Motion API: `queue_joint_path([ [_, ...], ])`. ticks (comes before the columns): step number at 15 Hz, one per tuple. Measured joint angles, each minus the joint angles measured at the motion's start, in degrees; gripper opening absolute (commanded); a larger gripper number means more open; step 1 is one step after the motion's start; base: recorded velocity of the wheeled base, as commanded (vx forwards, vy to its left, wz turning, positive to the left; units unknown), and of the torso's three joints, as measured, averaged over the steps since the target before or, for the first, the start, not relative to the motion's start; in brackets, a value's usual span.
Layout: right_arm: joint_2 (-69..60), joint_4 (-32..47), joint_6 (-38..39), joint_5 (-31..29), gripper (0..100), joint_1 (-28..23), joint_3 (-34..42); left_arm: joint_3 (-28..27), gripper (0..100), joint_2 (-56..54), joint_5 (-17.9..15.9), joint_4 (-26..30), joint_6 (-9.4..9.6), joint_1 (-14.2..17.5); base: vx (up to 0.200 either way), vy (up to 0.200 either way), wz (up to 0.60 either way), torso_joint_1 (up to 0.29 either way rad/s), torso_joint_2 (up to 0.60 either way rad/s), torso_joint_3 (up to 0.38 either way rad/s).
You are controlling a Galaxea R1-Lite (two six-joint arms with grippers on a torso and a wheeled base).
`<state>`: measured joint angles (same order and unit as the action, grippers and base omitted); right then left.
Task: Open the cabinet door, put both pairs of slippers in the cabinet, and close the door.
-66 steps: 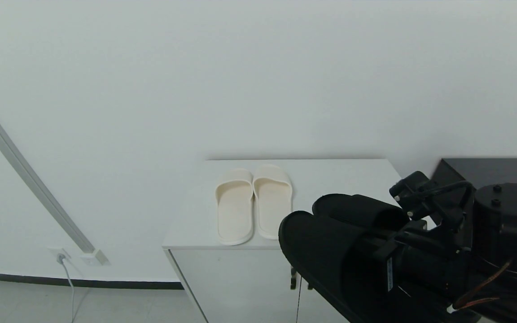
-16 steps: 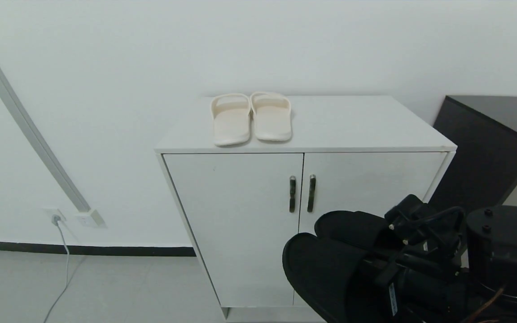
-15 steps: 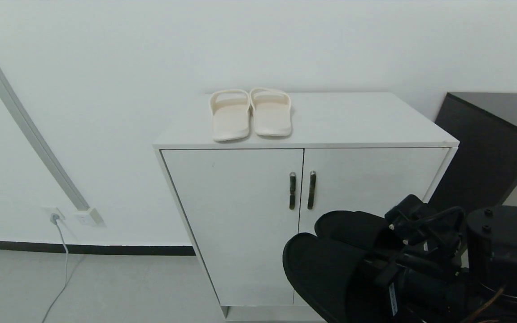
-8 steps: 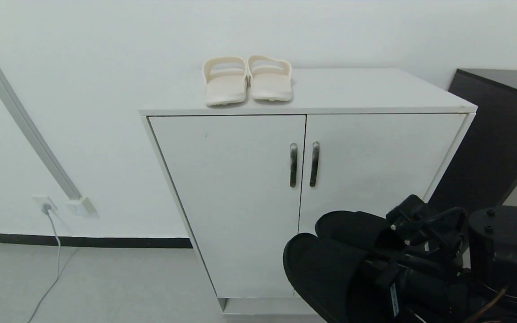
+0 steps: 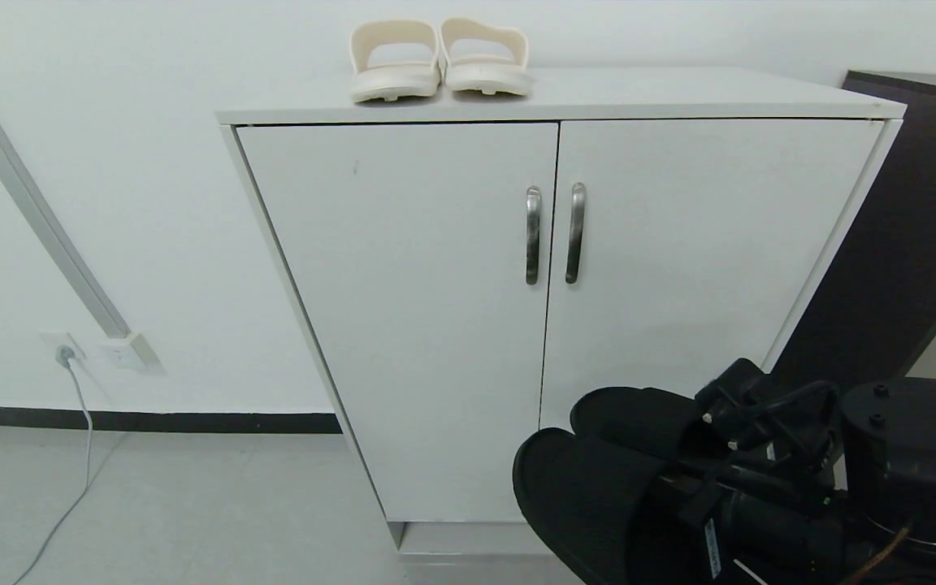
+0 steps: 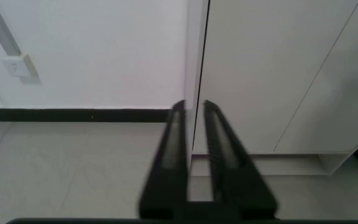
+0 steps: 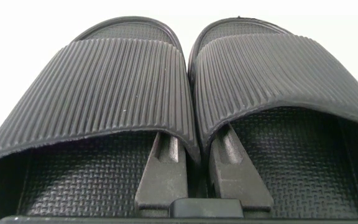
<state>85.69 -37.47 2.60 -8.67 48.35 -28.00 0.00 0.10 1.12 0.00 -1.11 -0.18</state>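
Note:
The white cabinet (image 5: 435, 325) stands ahead with both doors shut, its two metal handles (image 5: 553, 234) side by side at the middle seam. A cream pair of slippers (image 5: 439, 61) rests on its top, left of centre. Low at the right in the head view, in front of the right door, the black pair of slippers (image 5: 598, 479) is held side by side. My right gripper (image 7: 196, 138) is shut on the black slippers (image 7: 123, 81), one finger inside each, pinching their inner walls together. My left gripper (image 6: 193, 109) is slightly open and empty, low near the cabinet's left front corner (image 6: 197, 74).
A dark cabinet (image 5: 907, 244) stands right of the white one. A wall socket with a cable (image 5: 62, 357) and a slanted grey conduit (image 5: 29, 211) are on the wall at the left. Grey floor (image 5: 151, 504) lies open left of the cabinet.
The head camera has sunk and come nearer: the cabinet now shows larger and higher in the picture, with its front in full. The black slippers stay held at the same spot in the picture.

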Motion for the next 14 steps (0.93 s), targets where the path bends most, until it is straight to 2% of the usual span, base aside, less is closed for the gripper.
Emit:
queue_joint_path([
  [4,0.01,-0.11,-1.10,-0.04,0,0.05,0.28,0.00,100,0.00,-0.26,0.02,0.65,0.00,0.000,0.000,0.00,0.002,0.07,0.049],
  [7,-0.05,-1.88,-1.18,0.02,0,0.05,0.69,-0.07,100,0.00,-0.79,0.18,2.72,0.00,0.000,0.000,0.00,0.000,0.00,0.000],
  [8,-0.07,-2.49,-1.49,0.05,0,0.05,0.80,-0.11,100,0.01,-0.83,0.13,3.86,0.00,0.000,0.000,0.00,0.000,0.00,0.000],
  [9,-0.07,-3.17,-1.65,0.07,0,0.05,0.91,-0.29,100,0.04,-0.90,0.05,6.72,0.00,0.000,0.000,0.00,0.000,0.00,0.000],
  [10,-0.07,-3.15,-1.69,0.11,0,0.02,1.11,-1.27,100,0.30,-1.07,0.11,7.46,-0.02,0.000,0.000,0.00,0.000,0.00,0.000],
  [11,-0.07,-3.19,-1.73,0.11,0,-0.01,1.13,-3.57,100,1.16,-1.44,0.05,6.57,-0.11,0.000,0.000,0.00,0.000,0.00,0.000],
  [12,-0.05,-3.19,-1.80,0.13,0,-0.06,1.18,-6.52,100,2.96,-2.05,0.00,4.69,-0.22,0.000,0.000,0.00,0.000,0.00,0.000],
  [14,-0.02,-3.17,-1.82,0.13,0,-0.01,1.19,-12.51,100,9.24,-5.74,-0.11,1.90,-0.67,0.000,0.000,0.00,0.000,0.00,0.000],
])
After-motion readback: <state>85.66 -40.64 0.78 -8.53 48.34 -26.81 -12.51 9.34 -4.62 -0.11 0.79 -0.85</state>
